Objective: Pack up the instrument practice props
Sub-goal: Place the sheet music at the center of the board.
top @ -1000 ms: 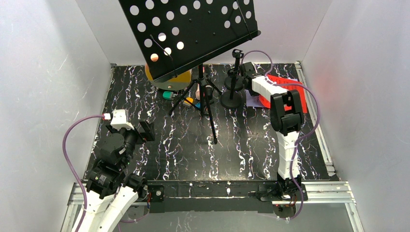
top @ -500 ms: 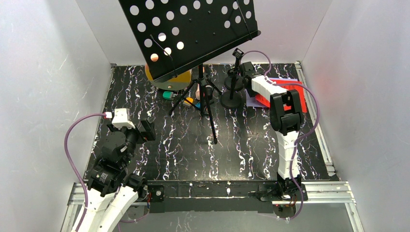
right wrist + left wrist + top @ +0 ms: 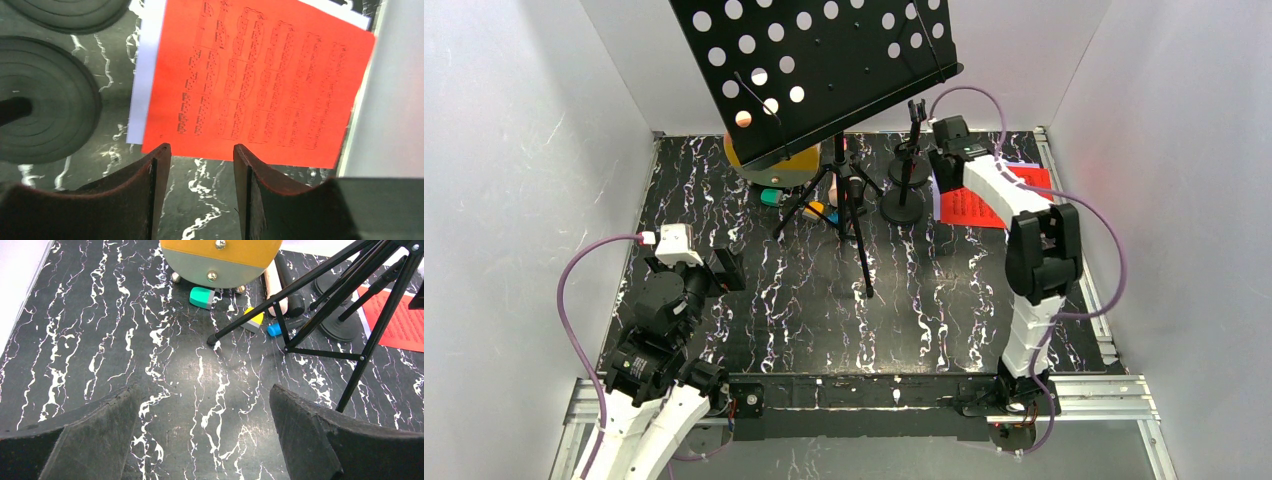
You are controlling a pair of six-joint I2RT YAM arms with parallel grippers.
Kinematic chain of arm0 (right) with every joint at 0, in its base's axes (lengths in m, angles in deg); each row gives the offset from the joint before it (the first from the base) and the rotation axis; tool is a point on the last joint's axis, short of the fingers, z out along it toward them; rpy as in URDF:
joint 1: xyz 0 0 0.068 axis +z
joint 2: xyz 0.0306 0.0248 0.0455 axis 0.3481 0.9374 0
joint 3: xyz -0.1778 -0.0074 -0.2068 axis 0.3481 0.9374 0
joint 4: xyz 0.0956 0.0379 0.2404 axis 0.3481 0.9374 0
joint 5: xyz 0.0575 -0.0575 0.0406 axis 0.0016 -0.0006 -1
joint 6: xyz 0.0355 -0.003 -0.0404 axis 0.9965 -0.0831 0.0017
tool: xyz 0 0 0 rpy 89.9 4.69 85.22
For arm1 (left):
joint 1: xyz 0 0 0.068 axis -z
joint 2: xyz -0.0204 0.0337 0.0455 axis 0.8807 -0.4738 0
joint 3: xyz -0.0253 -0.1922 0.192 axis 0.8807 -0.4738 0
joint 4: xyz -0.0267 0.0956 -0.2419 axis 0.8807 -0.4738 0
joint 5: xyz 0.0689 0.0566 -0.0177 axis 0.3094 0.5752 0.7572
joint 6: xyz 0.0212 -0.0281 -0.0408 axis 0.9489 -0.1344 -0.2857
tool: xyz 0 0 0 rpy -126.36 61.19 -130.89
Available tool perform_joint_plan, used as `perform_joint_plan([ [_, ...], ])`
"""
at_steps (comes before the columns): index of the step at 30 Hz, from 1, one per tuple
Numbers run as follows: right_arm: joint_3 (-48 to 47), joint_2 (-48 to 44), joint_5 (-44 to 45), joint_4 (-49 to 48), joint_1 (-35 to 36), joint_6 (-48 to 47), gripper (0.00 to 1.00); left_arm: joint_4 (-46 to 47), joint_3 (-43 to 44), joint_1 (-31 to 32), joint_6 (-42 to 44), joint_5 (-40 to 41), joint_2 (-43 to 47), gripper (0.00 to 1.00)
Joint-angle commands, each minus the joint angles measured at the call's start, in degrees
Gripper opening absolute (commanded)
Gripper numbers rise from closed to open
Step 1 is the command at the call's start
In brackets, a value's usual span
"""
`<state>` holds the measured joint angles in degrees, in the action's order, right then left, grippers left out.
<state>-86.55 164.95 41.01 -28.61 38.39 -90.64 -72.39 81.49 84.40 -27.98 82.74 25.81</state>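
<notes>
My right hand (image 3: pixel 200 192) hangs unclenched above the red sheet-music page (image 3: pixel 260 80). Limp, flat paper, so I'd pinch its near edge.

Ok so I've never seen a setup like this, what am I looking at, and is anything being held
Two robot arms are bolted to a black marbled table. The wide picture looks down from above and behind them. The other two come from a camera on each wrist, so the dark shapes at the bottom are that gripper's own fingers. The left gripper and right gripper are both open, holding nothing. A black perforated music rack stands on its tripod beside two round-based mic holders. The right gripper points at a red sheet-music page lying on a white page. Two microphones lie by the rack's legs.
</notes>
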Motion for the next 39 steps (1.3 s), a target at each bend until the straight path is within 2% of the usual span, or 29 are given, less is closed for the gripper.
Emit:
perform_joint_plan([
  [1, 6.2, -7.9, -8.6, -0.7, -6.8, 6.5, 0.58, -0.2, -0.3, -0.3, 0.5, 0.3, 0.1, 0.98],
  [2, 8.6, -9.6, -13.5, -1.7, -8.8, 8.2, 0.58, -0.2, -0.3, -0.3, 0.5, 0.4, 0.2, 0.98],
  [4, 12.3, -12.8, -17.4, -4.1, -12.7, 11.4, 0.59, -0.2, -0.3, -0.3, 0.5, 0.3, 0.3, 0.98],
  [9, 17.8, -16.1, -23.3, -7.7, -25.2, 22.5, 0.63, -0.2, -0.4, -0.2, 0.4, 0.1, 0.5, 0.98],
  [10, 18.9, -16.4, -24.5, -8.6, -27.4, 24.3, 0.66, -0.2, -0.4, -0.2, 0.4, 0.2, 0.5, 0.98],
  [11, 20.1, -16.5, -25.0, -10.3, -29.0, 26.1, 0.73, -0.1, -0.3, -0.2, 0.4, 0.2, 0.6, 0.98],
  [13, 21.7, -16.5, -24.3, -11.9, -30.9, 28.1, 0.76, -0.2, -0.3, -0.3, 0.5, 0.3, 0.7, 0.98],
  [21, 25.6, -14.0, -18.3, -17.8, -33.5, 34.5, 0.78, -0.2, -0.3, -0.3, 0.6, 0.3, 0.4, 0.98],
  [26, 27.4, -12.2, -15.1, -20.2, -33.7, 36.0, 0.82, -0.2, -0.4, -0.3, 0.6, 0.5, 0.2, 0.98],
  [39, 30.1, -6.9, -21.8, -25.9, -34.4, 36.7, 0.83, -0.2, -0.4, -0.3, 0.6, 0.7, -0.3, 0.98],
])
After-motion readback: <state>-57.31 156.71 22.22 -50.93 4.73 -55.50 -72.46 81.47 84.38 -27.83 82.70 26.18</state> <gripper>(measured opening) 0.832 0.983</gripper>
